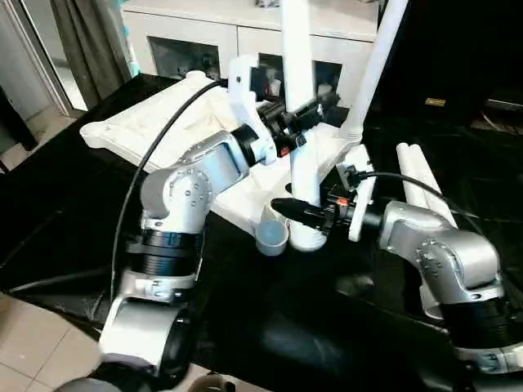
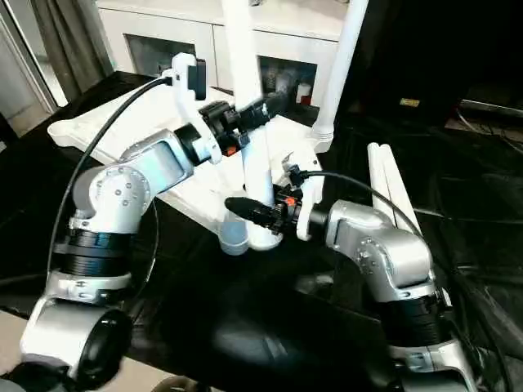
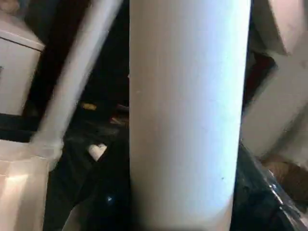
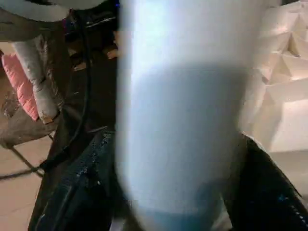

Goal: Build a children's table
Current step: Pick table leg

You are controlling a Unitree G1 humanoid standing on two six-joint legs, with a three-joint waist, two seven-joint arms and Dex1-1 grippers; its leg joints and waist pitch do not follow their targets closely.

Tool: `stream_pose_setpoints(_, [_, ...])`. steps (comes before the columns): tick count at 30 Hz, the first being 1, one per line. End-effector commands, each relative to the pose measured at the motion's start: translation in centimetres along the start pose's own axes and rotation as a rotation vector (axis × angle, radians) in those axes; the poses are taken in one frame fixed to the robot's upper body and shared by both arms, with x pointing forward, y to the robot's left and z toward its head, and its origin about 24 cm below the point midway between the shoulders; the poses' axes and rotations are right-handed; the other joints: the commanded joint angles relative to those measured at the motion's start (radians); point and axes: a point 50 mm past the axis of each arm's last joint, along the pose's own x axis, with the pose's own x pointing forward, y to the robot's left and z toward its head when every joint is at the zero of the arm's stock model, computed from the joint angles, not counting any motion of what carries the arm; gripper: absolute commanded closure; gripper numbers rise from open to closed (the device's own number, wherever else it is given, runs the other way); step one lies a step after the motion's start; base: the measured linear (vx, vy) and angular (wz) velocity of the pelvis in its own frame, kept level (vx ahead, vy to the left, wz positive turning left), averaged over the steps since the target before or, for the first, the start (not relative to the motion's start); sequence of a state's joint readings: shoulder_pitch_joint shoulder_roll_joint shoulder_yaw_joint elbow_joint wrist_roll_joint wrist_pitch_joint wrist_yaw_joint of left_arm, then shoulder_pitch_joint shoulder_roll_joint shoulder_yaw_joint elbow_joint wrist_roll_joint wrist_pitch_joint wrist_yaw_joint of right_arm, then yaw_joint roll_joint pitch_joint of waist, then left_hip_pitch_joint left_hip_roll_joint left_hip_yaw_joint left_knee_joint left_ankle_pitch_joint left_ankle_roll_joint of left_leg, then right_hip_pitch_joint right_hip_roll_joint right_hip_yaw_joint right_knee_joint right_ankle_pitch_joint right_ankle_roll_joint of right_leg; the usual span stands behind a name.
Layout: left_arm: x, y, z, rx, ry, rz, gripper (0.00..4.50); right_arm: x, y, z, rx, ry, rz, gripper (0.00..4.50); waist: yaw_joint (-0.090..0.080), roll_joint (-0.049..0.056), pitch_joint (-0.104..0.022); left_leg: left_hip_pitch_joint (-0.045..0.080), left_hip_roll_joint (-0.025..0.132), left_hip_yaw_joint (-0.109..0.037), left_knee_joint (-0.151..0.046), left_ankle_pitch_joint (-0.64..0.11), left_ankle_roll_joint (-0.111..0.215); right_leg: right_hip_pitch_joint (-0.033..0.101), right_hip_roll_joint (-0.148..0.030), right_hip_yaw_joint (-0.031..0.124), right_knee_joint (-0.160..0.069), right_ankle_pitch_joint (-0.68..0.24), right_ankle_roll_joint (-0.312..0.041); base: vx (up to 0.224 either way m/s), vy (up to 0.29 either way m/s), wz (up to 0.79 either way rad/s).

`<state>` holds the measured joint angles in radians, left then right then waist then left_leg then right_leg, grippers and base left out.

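The children's table top point(image 1: 163, 122) lies ribbed side up on the black-sheeted table. One white leg point(image 1: 372, 73) stands upright in its far right corner. A second white leg point(image 1: 298, 49) stands upright at the near corner. My left gripper point(image 1: 304, 113) is shut on it at mid-height. My right gripper point(image 1: 304, 214) reaches in from the right at this leg's foot point(image 2: 263, 233), low by the table top's edge. Both wrist views look straight at this leg point(image 3: 185, 115) point(image 4: 183, 110) from close up. Two more white legs point(image 1: 421, 175) lie side by side on the sheet to the right.
A small bluish-grey round cup shape point(image 1: 272, 237) sits at the table top's near corner, beside the held leg's foot. A white cabinet with glass doors point(image 1: 204, 41) stands behind. The black sheet's front edge meets tiled floor point(image 1: 33, 343) at the lower left.
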<state>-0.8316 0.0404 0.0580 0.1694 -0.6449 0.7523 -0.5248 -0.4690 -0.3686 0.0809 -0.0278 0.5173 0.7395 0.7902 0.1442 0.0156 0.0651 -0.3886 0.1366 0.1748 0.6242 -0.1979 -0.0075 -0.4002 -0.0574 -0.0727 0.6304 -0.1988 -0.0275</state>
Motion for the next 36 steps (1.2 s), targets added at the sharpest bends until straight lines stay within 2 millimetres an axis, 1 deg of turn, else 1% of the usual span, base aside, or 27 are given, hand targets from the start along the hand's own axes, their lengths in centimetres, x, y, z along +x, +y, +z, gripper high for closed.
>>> stream_pose_setpoints(1, [0.1,-1.5,0.7,0.036,0.031,-0.123,2.68,-1.1,-0.3,1.0,-0.017,-0.010,0.017,1.42,0.000,-0.019,-0.080,0.016,0.093,-0.036,-0.062,-0.020,0.070,0.058,-0.113,0.064,-0.071,-0.118,-0.196,0.000,0.000,0.00])
stream_pose_setpoints(2, [0.1,-1.6,0.7,0.045,0.048,-0.142,2.68,-1.4,-0.2,1.0,-0.015,0.000,0.051,1.42,-0.001,-0.023,-0.079,0.016,0.092,-0.036,-0.062,-0.029,0.075,0.060,-0.113,0.064,-0.073,-0.125,-0.197,0.000,0.000,0.00])
stream_pose_setpoints(3, [0.0,-1.7,0.7,0.050,0.068,-0.165,2.68,-1.8,0.0,1.1,-0.001,0.010,0.094,1.42,-0.001,-0.024,-0.077,0.015,0.092,-0.035,-0.061,-0.031,0.079,0.060,-0.113,0.064,-0.074,-0.134,-0.197,0.000,0.000,0.00])
stream_pose_setpoints(5, [0.0,-1.8,0.7,0.053,0.084,-0.191,2.68,-1.9,0.0,1.1,0.015,0.013,0.118,1.42,-0.001,-0.025,-0.076,0.015,0.091,-0.035,-0.062,-0.031,0.084,0.060,-0.112,0.063,-0.077,-0.156,-0.189,0.000,0.000,0.00])
stream_pose_setpoints(7, [0.1,-1.8,0.7,0.062,0.093,-0.205,2.68,-2.0,0.0,1.0,0.017,0.025,0.131,1.42,-0.002,-0.024,-0.077,0.015,0.091,-0.035,-0.061,-0.036,0.078,0.059,-0.113,0.063,-0.079,-0.179,-0.183,0.000,0.000,0.00])
stream_pose_setpoints(8, [0.1,-1.9,0.7,0.062,0.100,-0.214,2.68,-2.0,0.0,0.9,0.014,0.037,0.142,1.42,-0.002,-0.028,-0.077,0.014,0.091,-0.035,-0.062,-0.034,0.077,0.060,-0.113,0.062,-0.079,-0.179,-0.183,0.000,0.000,0.00])
stream_pose_setpoints(10, [0.1,-2.0,0.7,0.062,0.113,-0.238,2.68,-2.1,0.1,0.8,0.016,0.052,0.161,1.42,-0.002,-0.027,-0.078,0.016,0.092,-0.035,-0.061,-0.027,0.076,0.059,-0.112,0.062,-0.077,-0.176,-0.183,0.000,0.000,0.00])
stream_pose_setpoints(12, [0.0,-2.2,0.7,0.067,0.124,-0.259,2.68,-2.1,0.2,0.7,0.016,0.067,0.186,1.42,-0.002,-0.028,-0.079,0.015,0.091,-0.034,-0.060,-0.018,0.082,0.059,-0.112,0.063,-0.076,-0.161,-0.185,0.000,0.000,0.00])
stream_pose_setpoints(13, [0.0,-2.2,0.7,0.067,0.127,-0.262,2.68,-2.1,0.2,0.6,0.014,0.074,0.195,1.42,-0.002,-0.031,-0.079,0.014,0.091,-0.035,-0.060,-0.015,0.084,0.060,-0.112,0.062,-0.076,-0.157,-0.187,0.000,0.000,0.00])
stream_pose_setpoints(14, [0.0,-2.2,0.7,0.067,0.131,-0.266,2.68,-2.1,0.3,0.6,0.012,0.083,0.206,1.42,-0.002,-0.029,-0.079,0.014,0.091,-0.034,-0.059,-0.015,0.086,0.059,-0.112,0.062,-0.075,-0.158,-0.189,0.000,0.000,0.00])
stream_pose_setpoints(15, [0.0,-2.3,0.7,0.067,0.133,-0.269,2.68,-2.1,0.4,0.5,0.010,0.091,0.215,1.42,-0.001,-0.032,-0.079,0.014,0.091,-0.034,-0.059,-0.015,0.087,0.059,-0.112,0.062,-0.076,-0.162,-0.189,0.000,0.000,0.00])
stream_pose_setpoints(17, [0.1,-2.4,0.8,0.064,0.134,-0.283,2.68,-2.1,0.4,0.4,0.009,0.103,0.223,1.42,-0.001,-0.030,-0.079,0.014,0.091,-0.035,-0.059,-0.014,0.087,0.058,-0.112,0.061,-0.075,-0.163,-0.190,0.000,0.000,0.00])
stream_pose_setpoints(21, [0.1,-2.6,0.9,0.060,0.131,-0.296,2.68,-1.9,0.3,0.2,0.007,0.122,0.215,1.42,-0.001,-0.030,-0.079,0.015,0.091,-0.034,-0.059,-0.017,0.084,0.058,-0.113,0.061,-0.076,-0.170,-0.193,0.000,0.000,0.00])
stream_pose_setpoints(22, [0.1,-2.6,0.9,0.058,0.130,-0.300,2.68,-1.8,0.2,0.0,0.008,0.129,0.209,1.42,-0.002,-0.032,-0.079,0.014,0.092,-0.035,-0.060,-0.016,0.082,0.058,-0.112,0.061,-0.075,-0.168,-0.194,0.000,0.000,0.00])
stream_pose_setpoints(25, [0.2,-2.7,0.9,0.053,0.122,-0.301,2.68,-1.7,0.2,-0.1,0.024,0.125,0.217,1.42,0.000,-0.032,-0.079,0.015,0.091,-0.035,-0.059,-0.021,0.080,0.059,-0.113,0.062,-0.076,-0.174,-0.190,0.000,0.000,0.00])
stream_pose_setpoints(27, [0.2,-2.8,0.9,0.048,0.120,-0.306,2.68,-1.6,0.4,-0.2,0.035,0.120,0.229,1.42,0.001,-0.031,-0.080,0.014,0.092,-0.035,-0.059,-0.016,0.080,0.059,-0.113,0.062,-0.076,-0.163,-0.192,0.000,0.000,0.00])
stream_pose_setpoints(29, [0.2,-2.8,0.9,0.047,0.119,-0.307,2.68,-1.6,0.4,-0.2,0.038,0.118,0.233,1.42,0.000,-0.032,-0.080,0.015,0.093,-0.036,-0.059,-0.014,0.083,0.059,-0.113,0.061,-0.073,-0.144,-0.199,0.000,0.000,0.00])
stream_pose_setpoints(32, [0.2,-3.0,0.8,0.048,0.127,-0.319,2.68,-1.3,0.6,-0.5,0.051,0.114,0.245,1.42,0.001,-0.032,-0.079,0.014,0.092,-0.036,-0.060,-0.017,0.083,0.059,-0.114,0.061,-0.074,-0.148,-0.201,0.000,0.000,0.00])
stream_pose_setpoints(36, [0.2,-3.0,0.8,0.048,0.129,-0.321,2.68,-1.2,0.7,-0.6,0.060,0.108,0.252,1.42,0.002,-0.030,-0.080,0.015,0.093,-0.036,-0.059,-0.021,0.078,0.059,-0.114,0.061,-0.074,-0.147,-0.204,0.000,0.000,0.00])
